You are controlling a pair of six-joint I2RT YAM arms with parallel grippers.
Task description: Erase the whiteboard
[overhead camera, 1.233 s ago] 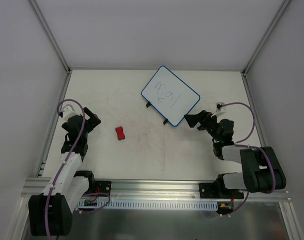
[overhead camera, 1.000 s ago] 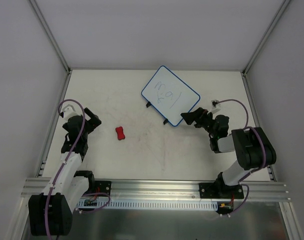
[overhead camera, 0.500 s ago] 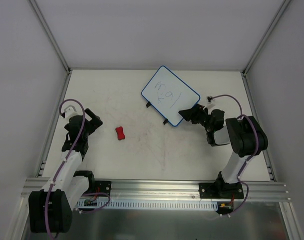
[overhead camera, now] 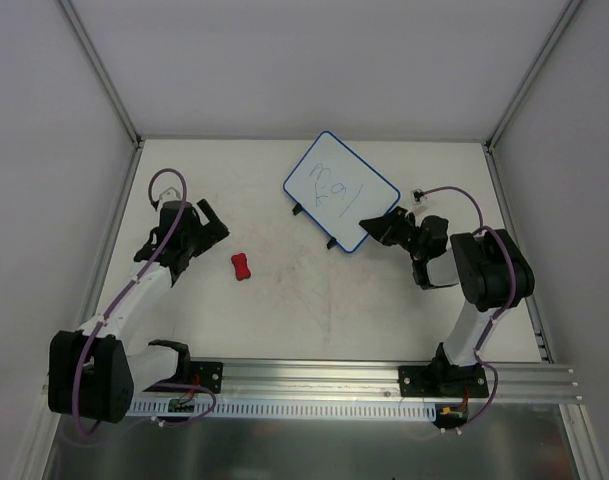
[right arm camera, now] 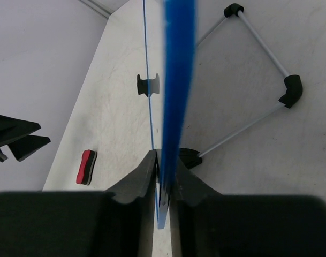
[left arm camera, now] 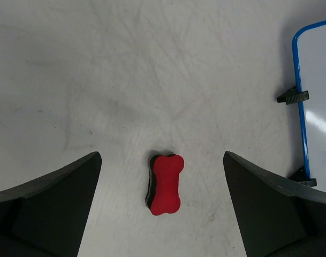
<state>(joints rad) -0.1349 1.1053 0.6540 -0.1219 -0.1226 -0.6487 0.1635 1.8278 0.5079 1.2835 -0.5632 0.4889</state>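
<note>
The whiteboard [overhead camera: 341, 190], white with a thin blue rim and blue scribbles, lies tilted at the back centre of the table. My right gripper [overhead camera: 376, 227] is shut on its near right corner; in the right wrist view the blue rim [right arm camera: 176, 80] runs edge-on between the two fingers [right arm camera: 138, 182]. The small red bone-shaped eraser [overhead camera: 241, 267] lies on the table left of the board. My left gripper [overhead camera: 209, 222] hangs open just left of the eraser [left arm camera: 166, 184], which shows between the wide fingers [left arm camera: 50, 201] in the left wrist view.
The board's black feet [left arm camera: 292, 96] and its wire stand [right arm camera: 259, 37] show under its edge. Grey walls close the table on three sides. The arm bases stand on a metal rail [overhead camera: 314, 385] at the near edge.
My right gripper moved up to the board's corner and closed on its rim. My left arm reached forward and right, bringing its open gripper nearer the eraser.
</note>
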